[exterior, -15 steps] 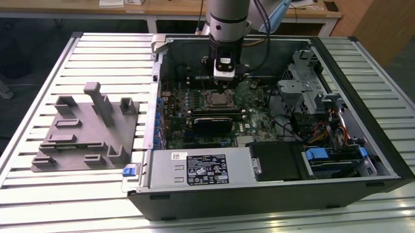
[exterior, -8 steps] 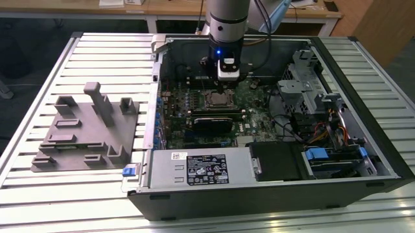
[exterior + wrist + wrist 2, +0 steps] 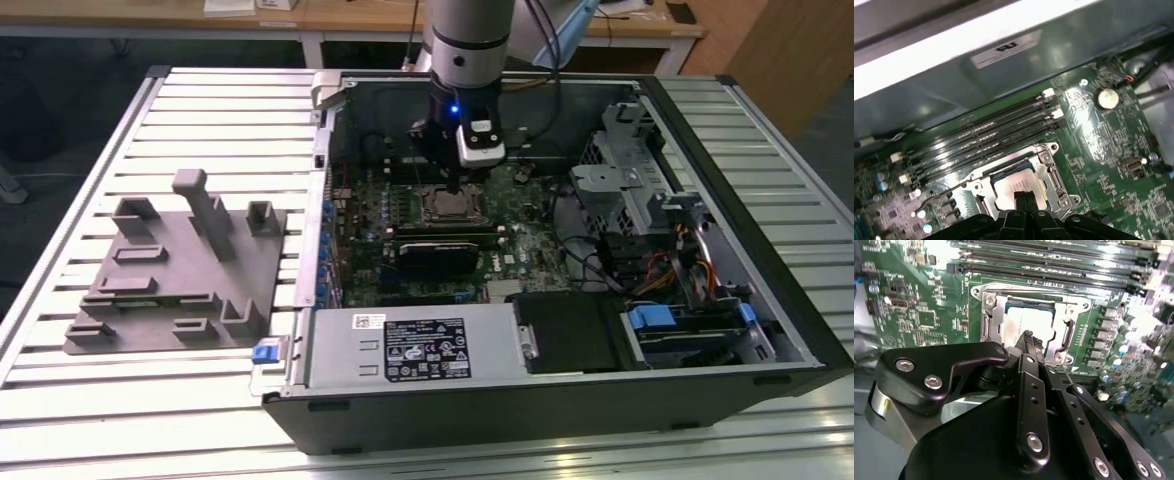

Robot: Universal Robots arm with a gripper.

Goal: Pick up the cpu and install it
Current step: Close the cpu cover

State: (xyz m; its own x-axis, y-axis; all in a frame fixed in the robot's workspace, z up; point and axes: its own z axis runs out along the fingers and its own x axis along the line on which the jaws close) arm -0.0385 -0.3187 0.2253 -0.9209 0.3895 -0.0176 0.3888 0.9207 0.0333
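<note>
My gripper (image 3: 1026,196), fingers (image 3: 1020,200) clenched together on nothing, hangs over the cpu (image 3: 1013,182) seated in the socket (image 3: 1052,172) inside the open computer case (image 3: 441,420). Under the case lies a slatted metal table (image 3: 200,110), and wooden desks (image 3: 627,25) stand beyond the case.

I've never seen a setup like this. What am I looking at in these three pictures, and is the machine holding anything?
This is a robot arm reaching down into an open computer case that lies on a slatted metal table. The exterior view comes from a camera off the arm; both wrist views come from cameras riding on the arm, looking past its black jaws at the green motherboard. The shiny square in the metal socket frame is the cpu, the chip being installed. It lies flat in its socket; the jaws are closed together just above it, holding nothing. At the exterior view's left, a grey plastic fixture stands on the table.
</note>
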